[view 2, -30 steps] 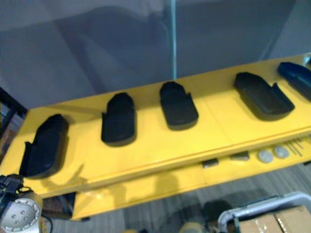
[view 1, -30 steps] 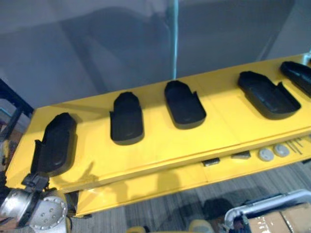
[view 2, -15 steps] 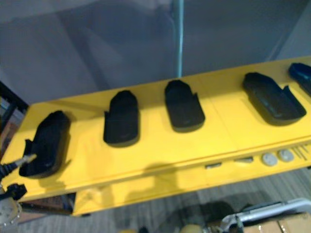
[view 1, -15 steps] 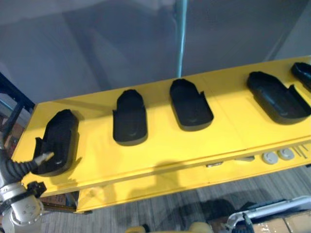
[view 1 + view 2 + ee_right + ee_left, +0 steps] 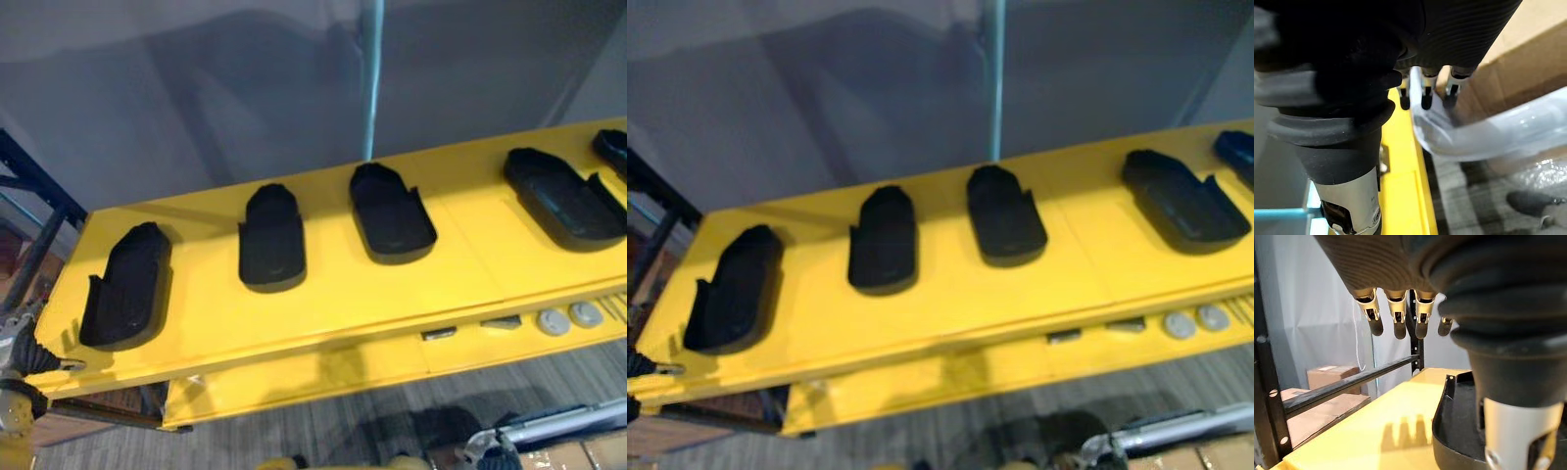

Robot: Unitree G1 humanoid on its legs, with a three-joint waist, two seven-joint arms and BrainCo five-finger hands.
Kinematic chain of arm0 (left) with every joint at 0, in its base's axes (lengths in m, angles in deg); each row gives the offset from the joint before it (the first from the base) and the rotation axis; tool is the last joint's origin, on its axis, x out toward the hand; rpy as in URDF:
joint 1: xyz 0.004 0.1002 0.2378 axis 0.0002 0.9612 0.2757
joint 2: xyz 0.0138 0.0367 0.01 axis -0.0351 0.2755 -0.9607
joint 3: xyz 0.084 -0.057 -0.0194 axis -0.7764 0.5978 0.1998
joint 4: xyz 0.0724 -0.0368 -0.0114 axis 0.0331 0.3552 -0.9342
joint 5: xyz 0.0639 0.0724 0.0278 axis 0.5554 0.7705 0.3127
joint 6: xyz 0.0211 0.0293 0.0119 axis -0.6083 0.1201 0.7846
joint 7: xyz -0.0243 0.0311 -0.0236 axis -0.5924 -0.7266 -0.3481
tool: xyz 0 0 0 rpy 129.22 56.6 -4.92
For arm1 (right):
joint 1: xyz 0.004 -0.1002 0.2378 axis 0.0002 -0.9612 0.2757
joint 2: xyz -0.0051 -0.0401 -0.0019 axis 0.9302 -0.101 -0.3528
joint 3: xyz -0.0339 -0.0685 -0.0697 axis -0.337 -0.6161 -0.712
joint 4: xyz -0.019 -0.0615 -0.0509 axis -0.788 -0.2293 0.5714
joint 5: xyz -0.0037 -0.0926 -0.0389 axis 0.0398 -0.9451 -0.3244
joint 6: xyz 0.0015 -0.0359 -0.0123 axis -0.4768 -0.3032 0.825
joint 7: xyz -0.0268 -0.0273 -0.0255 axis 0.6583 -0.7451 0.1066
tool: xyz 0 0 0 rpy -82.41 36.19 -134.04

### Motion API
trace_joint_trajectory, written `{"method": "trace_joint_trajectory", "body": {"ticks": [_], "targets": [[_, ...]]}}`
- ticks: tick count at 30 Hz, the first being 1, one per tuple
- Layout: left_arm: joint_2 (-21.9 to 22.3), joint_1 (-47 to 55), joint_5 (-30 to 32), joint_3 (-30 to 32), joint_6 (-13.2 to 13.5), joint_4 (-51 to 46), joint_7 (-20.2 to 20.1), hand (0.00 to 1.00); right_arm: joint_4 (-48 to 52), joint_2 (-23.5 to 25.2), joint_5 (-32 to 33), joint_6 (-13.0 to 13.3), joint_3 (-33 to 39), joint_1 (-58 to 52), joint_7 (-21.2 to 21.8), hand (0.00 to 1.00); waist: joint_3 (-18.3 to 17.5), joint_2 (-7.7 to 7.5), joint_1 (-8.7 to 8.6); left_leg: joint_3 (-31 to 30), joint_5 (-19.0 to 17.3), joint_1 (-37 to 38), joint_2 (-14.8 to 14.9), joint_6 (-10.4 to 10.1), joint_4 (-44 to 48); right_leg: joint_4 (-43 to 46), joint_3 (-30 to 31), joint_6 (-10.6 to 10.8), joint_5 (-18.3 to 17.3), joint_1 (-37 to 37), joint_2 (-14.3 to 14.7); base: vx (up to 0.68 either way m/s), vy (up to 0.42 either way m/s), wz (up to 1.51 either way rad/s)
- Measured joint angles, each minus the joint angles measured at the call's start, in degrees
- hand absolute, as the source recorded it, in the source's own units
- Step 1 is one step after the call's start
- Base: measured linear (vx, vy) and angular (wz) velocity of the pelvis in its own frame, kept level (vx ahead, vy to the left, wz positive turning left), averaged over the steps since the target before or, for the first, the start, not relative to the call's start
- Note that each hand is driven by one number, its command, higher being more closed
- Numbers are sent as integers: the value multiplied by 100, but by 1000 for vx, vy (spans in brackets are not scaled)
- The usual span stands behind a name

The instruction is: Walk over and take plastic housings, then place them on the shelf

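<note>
Five black housings line a yellow surface. The left hand, fingers straight and empty, hangs beside the leftmost housing; grip its raised wall squarely.

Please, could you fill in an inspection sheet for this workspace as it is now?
Surface: yellow shelf with a lower ledge in front.
Job's things: five black plastic housings in a row, apart, none held.
Clutter: two grey discs and small dark pieces on the lower ledge.
Hands: left hand open above the shelf by the leftmost housing; right hand open beside a silver tube.
Cables: thin white cord by the wall.
Surroundings: cardboard boxes, black rack, grey wall.
</note>
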Motion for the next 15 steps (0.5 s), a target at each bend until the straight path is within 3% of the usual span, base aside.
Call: {"method": "trace_joint_trajectory", "body": {"ticks": [8,12,15], "targets": [[-198,-6,-278,-1,714,-95,18,100,-14,-24,1,0,-1,23,5,0,-13,19,7,4,16,11,-16,0,-55,-23,-7,1,1,4,-10,0,0,0],[-144,129,-481,-80,1022,-301,-462,100,-16,-44,1,0,1,29,18,0,-12,17,6,3,16,13,-10,0,-54,-40,-10,-3,5,1,-5,0,0,0],[-93,296,-753,-322,1005,-566,-1025,100,-15,-54,1,0,21,30,37,0,-11,18,9,2,16,6,-10,0,-55,-78,-15,-5,26,6,-2,0,0,0]]}}
